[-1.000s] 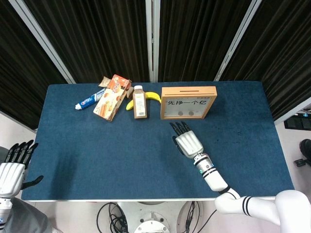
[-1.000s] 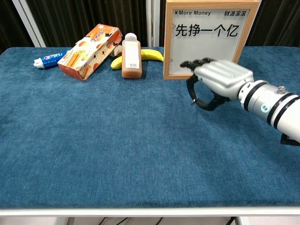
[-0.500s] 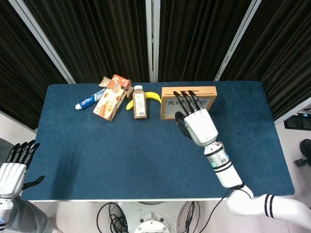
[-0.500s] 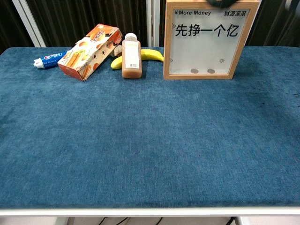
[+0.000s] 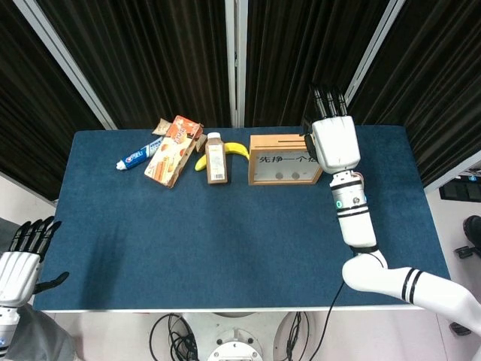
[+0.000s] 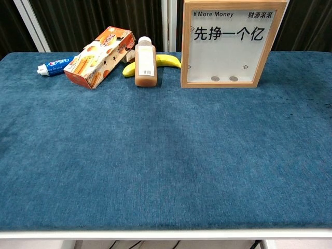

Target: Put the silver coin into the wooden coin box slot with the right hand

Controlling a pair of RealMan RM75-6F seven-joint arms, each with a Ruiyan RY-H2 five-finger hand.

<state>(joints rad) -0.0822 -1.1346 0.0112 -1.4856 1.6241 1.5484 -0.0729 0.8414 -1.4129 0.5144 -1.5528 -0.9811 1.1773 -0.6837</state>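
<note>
The wooden coin box (image 5: 284, 159) stands upright at the table's back middle, its slot (image 5: 288, 141) on the top edge. In the chest view the coin box (image 6: 233, 46) shows two coins behind its window. My right hand (image 5: 334, 141) is raised over the box's right end, back toward the camera. Some fingers point straight away, while the thumb and a finger curl together at the hand's left edge above the box top. The silver coin is hidden in that pinch. My left hand (image 5: 20, 259) hangs off the table's front left corner, holding nothing, fingers apart.
Left of the box stand a brown bottle (image 5: 216, 159), a banana (image 5: 234, 150), an orange carton (image 5: 171, 150) and a toothpaste tube (image 5: 135, 158). The blue cloth table (image 5: 225, 241) stretches bare in front. The chest view shows neither hand.
My right hand rose from the cloth in front of the box and moved back and right, over the box's top right end. It left the chest view. The left hand stayed put.
</note>
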